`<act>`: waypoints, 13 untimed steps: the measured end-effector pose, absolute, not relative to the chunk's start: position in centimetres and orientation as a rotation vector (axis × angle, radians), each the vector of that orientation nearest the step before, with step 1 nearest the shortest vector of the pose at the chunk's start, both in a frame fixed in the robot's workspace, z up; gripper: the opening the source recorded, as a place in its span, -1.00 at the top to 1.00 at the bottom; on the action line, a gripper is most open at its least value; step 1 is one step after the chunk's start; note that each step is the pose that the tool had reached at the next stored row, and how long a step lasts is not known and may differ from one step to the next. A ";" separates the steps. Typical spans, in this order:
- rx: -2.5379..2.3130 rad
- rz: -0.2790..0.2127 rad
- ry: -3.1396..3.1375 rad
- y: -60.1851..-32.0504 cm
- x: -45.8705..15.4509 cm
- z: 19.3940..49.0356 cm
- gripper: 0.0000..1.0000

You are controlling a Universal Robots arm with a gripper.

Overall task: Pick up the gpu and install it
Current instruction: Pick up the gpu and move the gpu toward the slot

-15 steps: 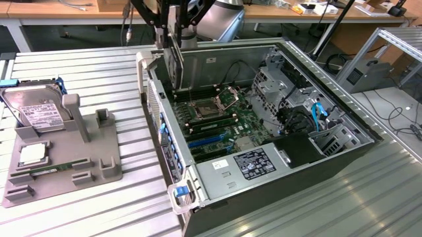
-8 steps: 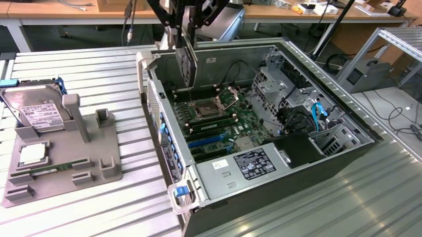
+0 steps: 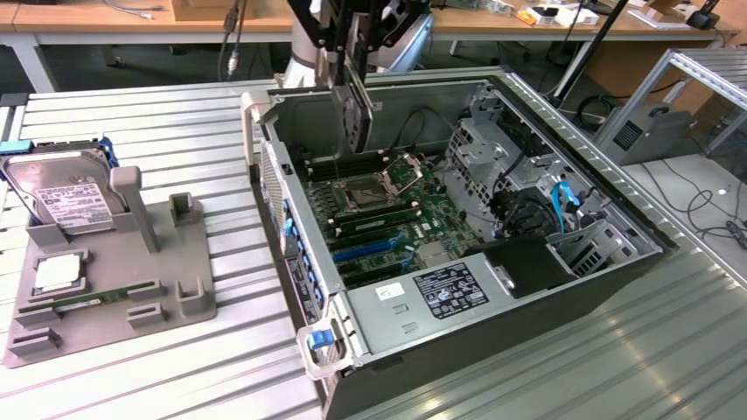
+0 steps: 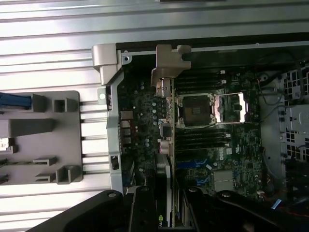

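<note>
Jaws clamped on the gpu [image 3: 353, 118]; gripper [image 3: 350, 77] pinches its upper edge and the card hangs upright, long edge pointing down. In the exterior view that's at 12 o'clock of the frame, above the open computer case [image 3: 264, 118], over the 11 o'clock corner of the motherboard [image 3: 391, 214]. It is apart from the board and not seated in any slot. The processor socket [image 3: 356, 188] sits below it toward 6 o'clock, and the blue slots [image 3: 364, 249] lie further along the same way.

The wrist view looks down the card edge-on. The silver bracket [image 4: 170, 60] is at the far end, near the case's rear wall, and the thin board edge runs back to the fingers [image 4: 140, 210].

The grey tray [image 3: 175, 297] is at 9 o'clock in the exterior view, well apart from the case. The hard drive [image 3: 65, 197] stands propped on it and a memory stick [image 3: 87, 302] stands on its long edge in holders on it.

Handling, my call:
- Light and stiff, won't flex, but fragile.
- Exposed parts and the contact edge shouldn't be squeezed.
- Best hold is across the bare board edge or the cooler block, as it looks now.
- The bracket is smooth metal, likely slippery.
- A pinch this narrow could let the card tilt when it is pressed.
</note>
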State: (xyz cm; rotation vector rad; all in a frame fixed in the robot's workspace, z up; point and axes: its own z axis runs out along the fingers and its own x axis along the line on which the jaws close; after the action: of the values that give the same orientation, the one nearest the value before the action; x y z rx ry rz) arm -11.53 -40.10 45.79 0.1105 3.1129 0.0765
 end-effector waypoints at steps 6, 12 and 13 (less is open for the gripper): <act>0.110 0.066 3.113 -40.1 -9.7 45.3 0.47; 0.110 0.060 3.114 -40.1 -7.2 44.7 0.47; 0.110 0.059 3.114 -40.1 -7.0 44.7 0.47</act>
State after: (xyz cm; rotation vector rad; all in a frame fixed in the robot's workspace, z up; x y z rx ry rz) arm -7.00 -40.10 44.68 0.1103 3.1136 0.0595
